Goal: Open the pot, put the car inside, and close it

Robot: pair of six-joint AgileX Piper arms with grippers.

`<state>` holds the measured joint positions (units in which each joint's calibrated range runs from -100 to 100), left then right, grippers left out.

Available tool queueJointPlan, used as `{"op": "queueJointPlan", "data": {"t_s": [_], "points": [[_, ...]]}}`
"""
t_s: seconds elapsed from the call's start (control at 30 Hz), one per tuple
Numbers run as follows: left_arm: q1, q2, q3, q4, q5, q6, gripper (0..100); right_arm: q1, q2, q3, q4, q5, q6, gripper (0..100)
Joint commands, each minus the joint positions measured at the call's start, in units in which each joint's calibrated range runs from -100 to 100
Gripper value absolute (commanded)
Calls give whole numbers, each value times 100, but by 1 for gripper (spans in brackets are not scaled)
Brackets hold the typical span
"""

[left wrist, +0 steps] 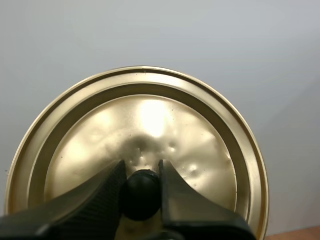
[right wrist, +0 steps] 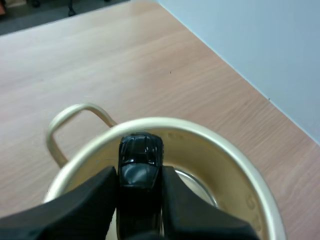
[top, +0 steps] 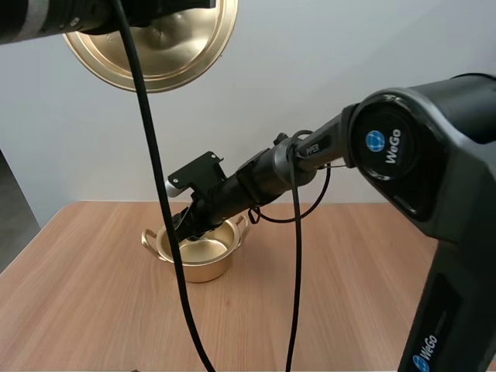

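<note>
So the left tool [left wrist: 141, 169] is clamped tight on the black knob [left wrist: 141, 196] of the lid [left wrist: 150, 120]. The right tool [right wrist: 139, 175] pinches the little black car [right wrist: 141, 149] over the mouth of the open pot [right wrist: 227, 157]. High view adds: the pot sits on the desk [top: 85, 302], with the lid hanging way above it.

the pot [top: 198, 270] and lid [left wrist: 175, 125] are shiny gold metal, the car [right wrist: 140, 155] glossy black, the table [top: 93, 310] matt wood.
</note>
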<state>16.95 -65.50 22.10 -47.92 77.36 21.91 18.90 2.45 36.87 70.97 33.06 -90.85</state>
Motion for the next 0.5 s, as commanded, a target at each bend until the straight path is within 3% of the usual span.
{"op": "queueJointPlan", "data": {"t_s": [0.0, 0.2, 0.23, 0.27, 0.33, 0.37, 0.4, 0.47], "points": [[10, 0, -4, 4, 29, 7, 0, 1, 222, 1, -10, -436, -181, 0], [10, 0, -4, 14, 66, 17, 0, 1, 347, 16, -105, -337, -202, 0], [10, 0, -4, 14, 66, 17, 0, 1, 347, 16, -166, -337, -202, 4], [10, 0, -4, 14, 66, 17, 0, 1, 347, 16, -194, -337, -191, 21], [10, 0, -4, 14, 66, 17, 0, 1, 347, 16, -220, -337, -76, 64], [10, 0, -4, 14, 66, 17, 0, 1, 347, 16, -220, -363, -51, 78], [10, 0, -4, 14, 66, 17, 0, 1, 320, 16, -220, -431, 14, 82], [10, 0, -4, 14, 66, 17, 0, 1, 286, 16, -220, -654, 128, 54]]}}
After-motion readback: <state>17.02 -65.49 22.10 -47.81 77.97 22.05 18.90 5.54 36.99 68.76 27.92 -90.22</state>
